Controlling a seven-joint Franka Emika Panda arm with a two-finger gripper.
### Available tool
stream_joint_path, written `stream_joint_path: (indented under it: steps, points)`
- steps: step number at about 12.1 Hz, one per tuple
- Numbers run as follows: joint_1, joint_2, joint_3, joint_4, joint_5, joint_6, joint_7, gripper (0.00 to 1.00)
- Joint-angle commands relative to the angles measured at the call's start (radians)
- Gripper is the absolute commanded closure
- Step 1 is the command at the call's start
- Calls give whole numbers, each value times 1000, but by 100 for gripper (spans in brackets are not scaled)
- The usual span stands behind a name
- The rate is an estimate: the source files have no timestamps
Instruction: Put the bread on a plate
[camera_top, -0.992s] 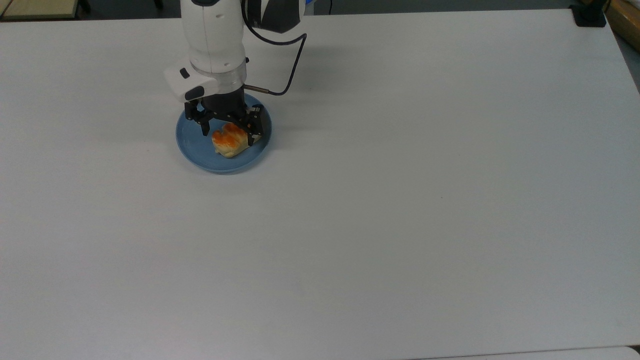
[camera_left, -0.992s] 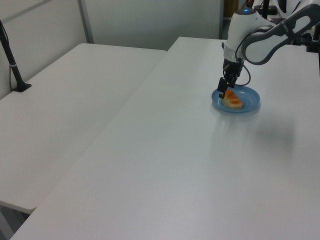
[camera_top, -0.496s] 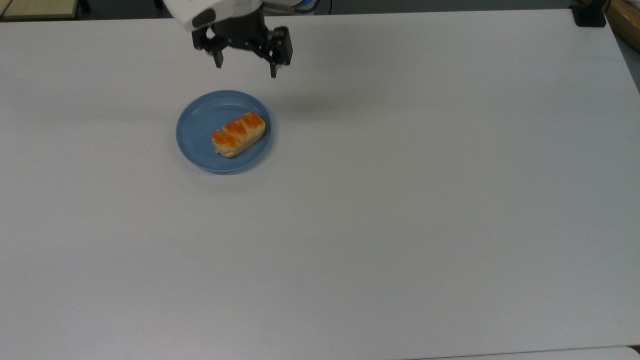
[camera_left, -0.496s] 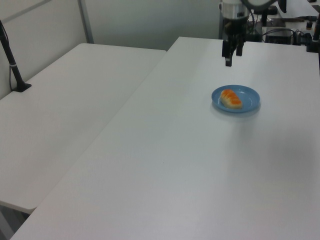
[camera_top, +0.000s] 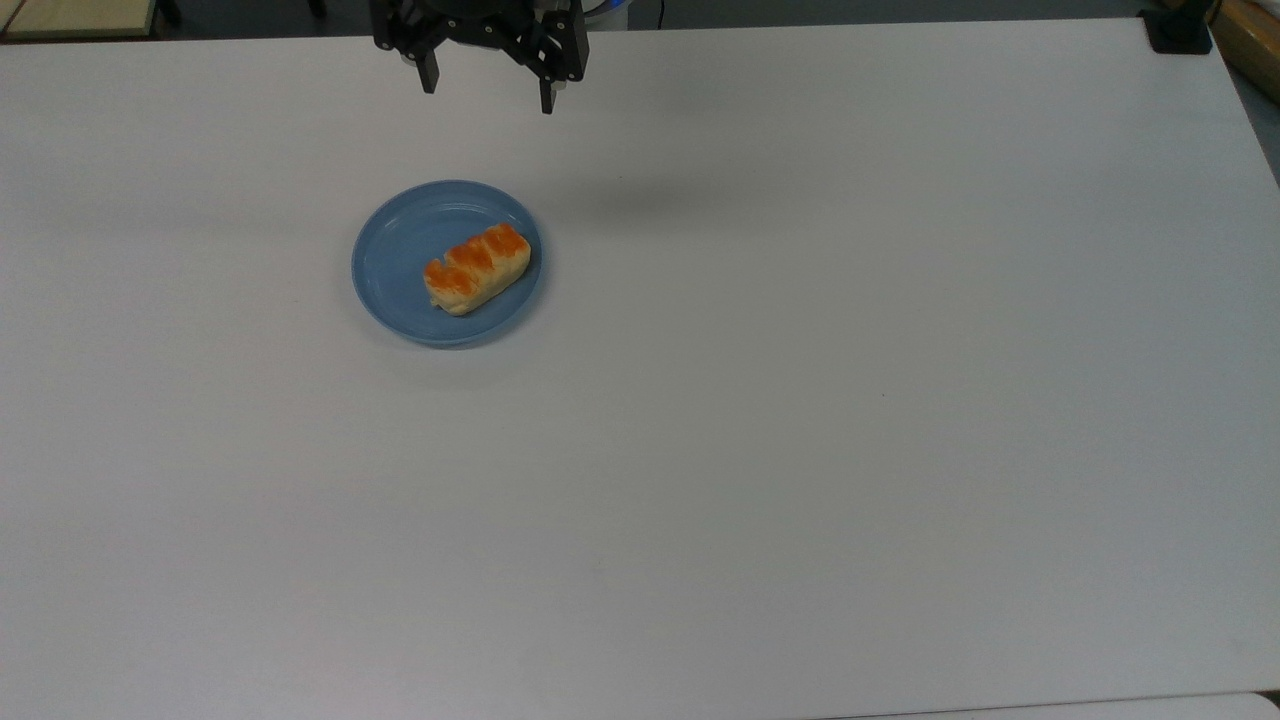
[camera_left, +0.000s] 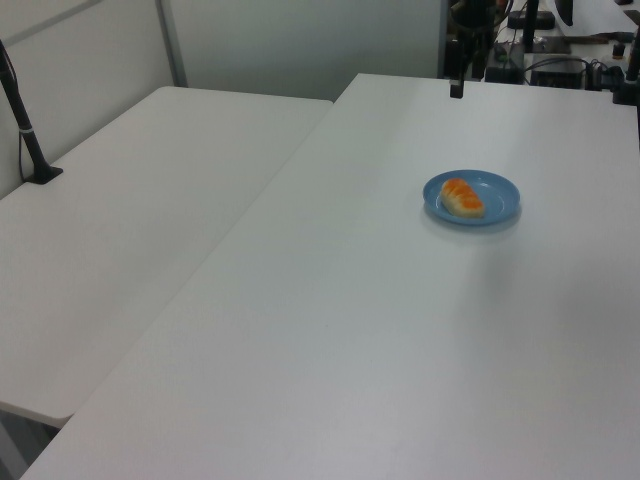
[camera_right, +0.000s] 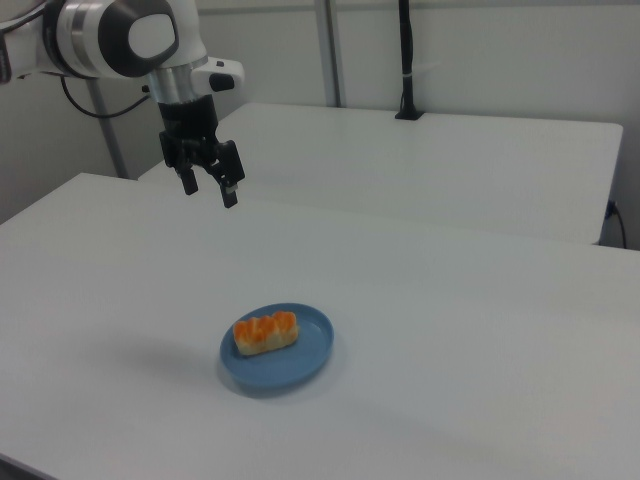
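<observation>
The bread (camera_top: 477, 268), a pale loaf with orange-brown bumps on top, lies on the round light-blue plate (camera_top: 395, 270), toward its right side in the top view. The same bread (camera_left: 463, 197) and plate (camera_left: 500, 192) sit on the white table in the left view, and the bread (camera_right: 266, 332) on the plate (camera_right: 308, 352) in the right view. My gripper (camera_top: 488, 92) hangs open and empty high above the table, beyond the plate near the top view's upper edge. In the right view the gripper (camera_right: 208, 191) is well above and left of the plate.
The plate sits on a wide white table (camera_top: 800, 400). A second white table (camera_left: 130, 200) adjoins it at the left view's left, carrying a black post (camera_left: 25, 130). A black mount (camera_top: 1178, 30) sits at the top view's upper right corner.
One second ago my open gripper stood around the bread on the plate. It has since risen and pulled back, leaving the bread lying on the plate.
</observation>
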Motion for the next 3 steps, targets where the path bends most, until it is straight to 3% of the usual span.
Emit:
stream_joint_path:
  steps: [1, 3]
  points:
    - [33, -5, -42, 12, 18, -19, -8, 0]
    - [47, -5, -60, 12, 19, -14, -9, 0]
